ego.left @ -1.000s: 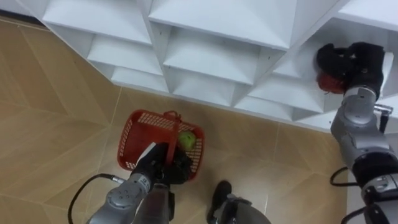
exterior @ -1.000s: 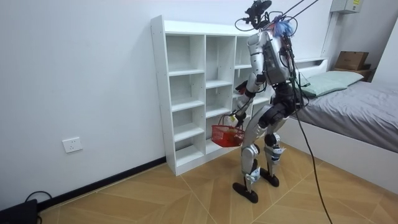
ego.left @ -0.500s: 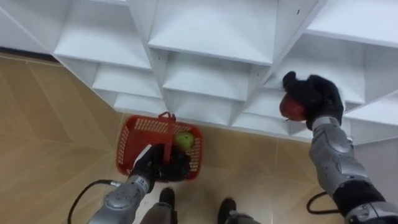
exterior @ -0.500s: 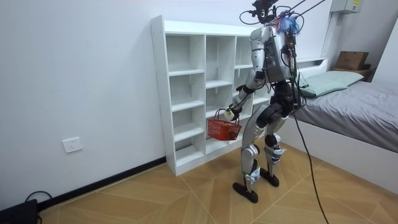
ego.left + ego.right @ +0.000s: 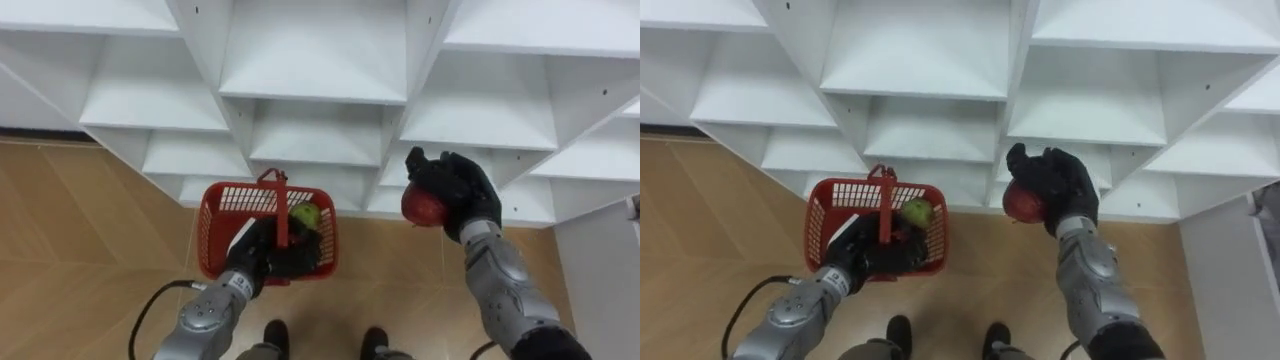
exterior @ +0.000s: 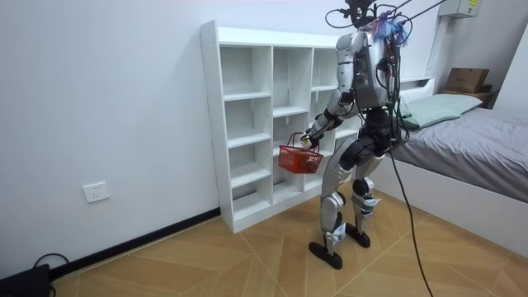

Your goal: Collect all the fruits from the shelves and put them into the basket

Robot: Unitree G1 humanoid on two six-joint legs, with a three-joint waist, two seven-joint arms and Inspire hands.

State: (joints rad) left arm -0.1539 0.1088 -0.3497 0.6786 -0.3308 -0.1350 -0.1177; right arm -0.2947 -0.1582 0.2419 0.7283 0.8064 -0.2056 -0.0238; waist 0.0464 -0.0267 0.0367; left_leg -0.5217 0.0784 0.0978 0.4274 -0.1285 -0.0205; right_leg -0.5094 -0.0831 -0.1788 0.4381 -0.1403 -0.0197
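Note:
I stand facing the white shelf unit [image 5: 320, 60] [image 6: 247, 124] and look down along its compartments. My right hand [image 5: 458, 192] [image 5: 1055, 184] is shut on a red apple [image 5: 422, 206] [image 5: 1023, 204], held in the air in front of the lower shelves, clear of any compartment. My left hand [image 5: 268, 252] [image 5: 872, 248] is shut on the handle of a red plastic basket [image 5: 218, 228] [image 5: 826, 222] [image 6: 299, 157], which hangs in front of the bottom shelves. A green fruit [image 5: 305, 214] [image 5: 917, 211] lies in the basket's right part. The apple is to the right of the basket and apart from it.
The shelf compartments in view hold nothing. Wooden floor [image 5: 70, 250] runs below the shelf. In the room view a bed [image 6: 470, 148] stands at the right behind me, and a white wall with a socket [image 6: 96, 192] is at the left.
My right hand has drawn the red apple out of the right-hand shelf compartment and moved it left toward the basket. The basket has risen a little. My view has shifted as I straightened.

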